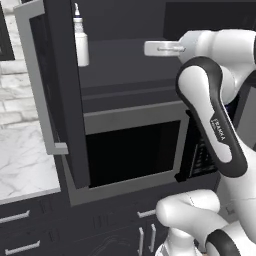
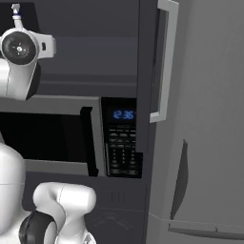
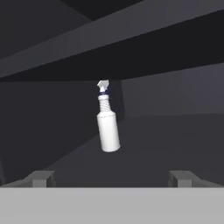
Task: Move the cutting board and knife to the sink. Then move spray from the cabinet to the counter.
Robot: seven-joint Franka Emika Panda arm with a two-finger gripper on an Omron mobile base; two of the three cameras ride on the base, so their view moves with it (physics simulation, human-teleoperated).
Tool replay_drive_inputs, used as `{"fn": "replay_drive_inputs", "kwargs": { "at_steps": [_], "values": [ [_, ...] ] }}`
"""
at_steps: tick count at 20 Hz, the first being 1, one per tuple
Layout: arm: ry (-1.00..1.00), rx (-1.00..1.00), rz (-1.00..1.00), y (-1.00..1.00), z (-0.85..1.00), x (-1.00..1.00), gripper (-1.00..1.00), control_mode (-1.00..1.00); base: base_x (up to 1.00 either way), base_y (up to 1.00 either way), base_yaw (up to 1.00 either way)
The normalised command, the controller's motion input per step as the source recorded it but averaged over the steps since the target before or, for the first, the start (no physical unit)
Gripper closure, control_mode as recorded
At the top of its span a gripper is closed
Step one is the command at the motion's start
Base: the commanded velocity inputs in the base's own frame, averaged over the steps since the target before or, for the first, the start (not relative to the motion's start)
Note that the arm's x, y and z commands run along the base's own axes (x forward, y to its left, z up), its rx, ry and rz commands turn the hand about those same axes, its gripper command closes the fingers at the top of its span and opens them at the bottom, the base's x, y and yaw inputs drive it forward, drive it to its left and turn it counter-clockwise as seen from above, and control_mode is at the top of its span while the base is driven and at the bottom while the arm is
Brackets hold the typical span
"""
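The spray (image 1: pixel 81 44) is a slim white bottle with a pointed nozzle, standing at the left of the shelf inside the open dark cabinet (image 1: pixel 125 60). In the hand view the spray (image 3: pixel 107 126) appears straight ahead, some way beyond the fingertips and tilted by the camera's roll. My gripper (image 3: pixel 112 179) is open, with nothing between its fingers (image 3: pixel 41 178). From the left base view, my hand (image 1: pixel 161 48) is level with the shelf, to the right of the bottle and apart from it. The cutting board, knife and sink are out of view.
The cabinet's door (image 1: pixel 60 90) with its long grey bar handle (image 1: pixel 37 80) swings open on the left. A microwave (image 1: pixel 132 150) with a lit clock (image 2: pixel 123 115) sits under the shelf. The white marble counter (image 1: pixel 22 160) lies lower left. A grey fridge (image 2: pixel 205 143) stands at the right.
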Motion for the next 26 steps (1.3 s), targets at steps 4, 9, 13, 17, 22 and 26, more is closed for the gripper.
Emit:
{"fn": "replay_drive_inputs", "kwargs": {
  "at_steps": [4,9,13,17,22,26],
  "values": [
    [0.0,-0.02,0.0,0.01,0.0,0.0,-1.0,-1.0,0.0,0.0,0.0],
    [0.0,-0.03,0.12,0.0,-0.02,0.0,-1.0,-1.0,0.0,0.0,0.0],
    [0.01,-0.02,0.15,0.04,-0.01,0.02,-1.0,-1.0,0.0,0.0,0.0],
    [0.08,-0.04,0.12,0.18,0.0,0.11,-1.0,-1.0,0.0,0.0,0.0],
    [0.09,-0.09,0.02,0.36,0.0,0.11,-1.0,-1.0,0.0,0.0,0.0],
    [0.05,-0.09,0.0,0.37,0.0,0.22,-1.0,-1.0,0.0,0.0,0.0]
  ]
}}
